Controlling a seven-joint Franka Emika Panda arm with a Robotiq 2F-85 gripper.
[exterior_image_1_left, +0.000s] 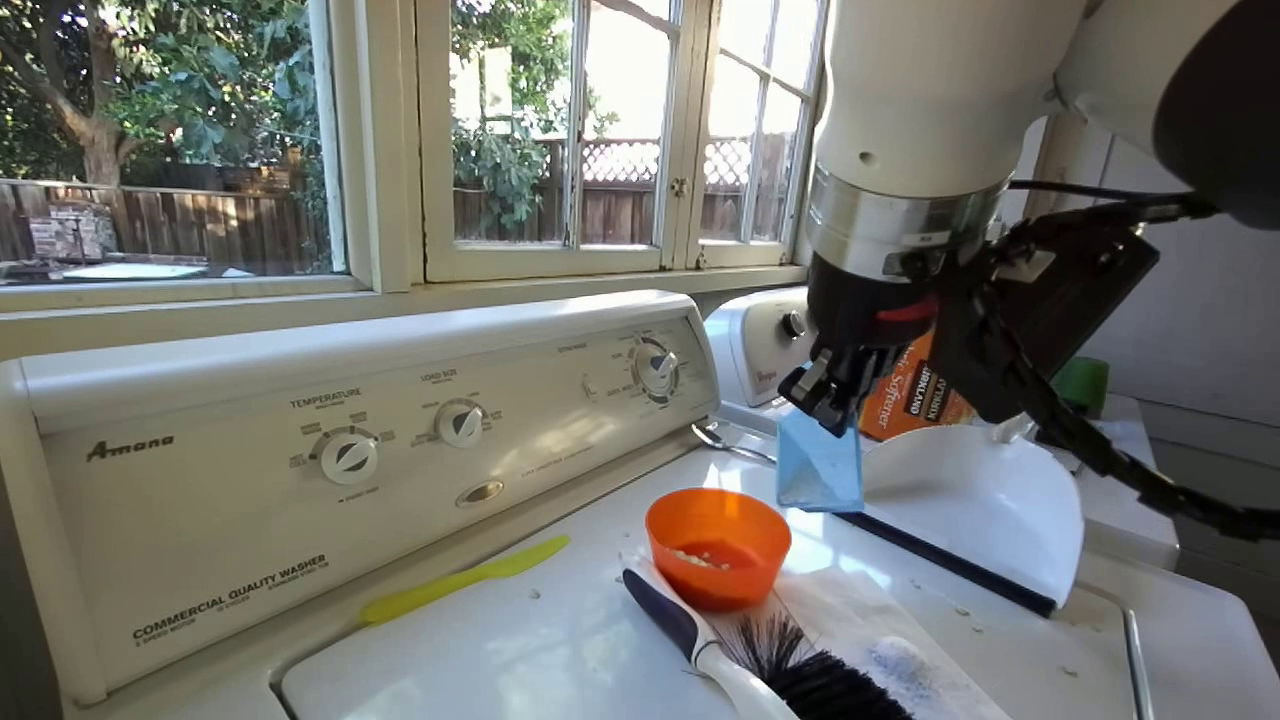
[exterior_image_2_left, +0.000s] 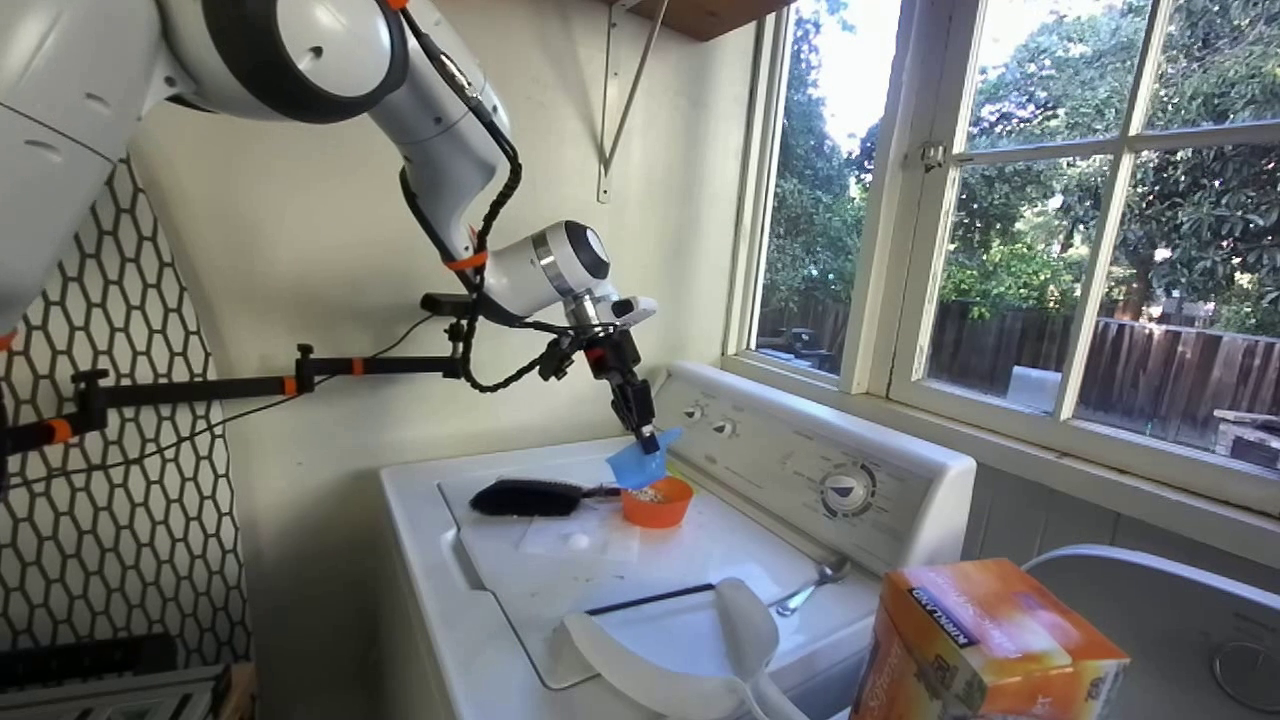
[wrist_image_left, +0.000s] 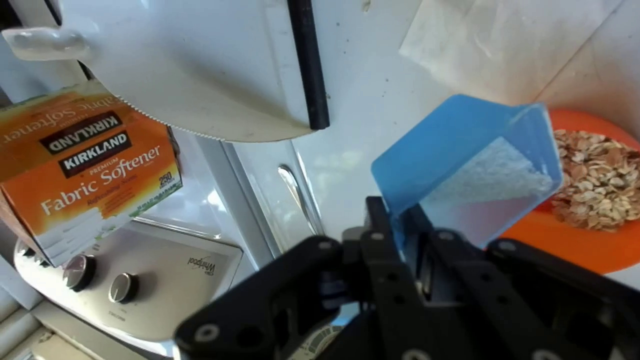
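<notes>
My gripper (wrist_image_left: 397, 212) is shut on a translucent blue scoop (wrist_image_left: 442, 145), pinched at its edge, in the wrist view. White powder or grains lie in the scoop. In both exterior views the gripper (exterior_image_1_left: 828, 408) (exterior_image_2_left: 648, 440) points down and holds the scoop (exterior_image_1_left: 818, 470) (exterior_image_2_left: 632, 470) above the white washer top. An orange bowl (wrist_image_left: 555, 245) with oat flakes (wrist_image_left: 595, 185) stands beside and below the scoop, which overlaps its near rim in the wrist view. The bowl (exterior_image_1_left: 725, 585) (exterior_image_2_left: 657, 512) is upright in both exterior views.
A black-bristled brush (exterior_image_1_left: 840, 690) lies by the bowl on white paper (exterior_image_2_left: 540, 540) bearing some powder. A white dustpan (exterior_image_1_left: 985, 500), a metal spoon (exterior_image_2_left: 812, 588) and a yellow-green knife (exterior_image_1_left: 465, 580) lie on the washer. An orange softener box (wrist_image_left: 95, 170) and the control panel (exterior_image_1_left: 250, 500) stand nearby.
</notes>
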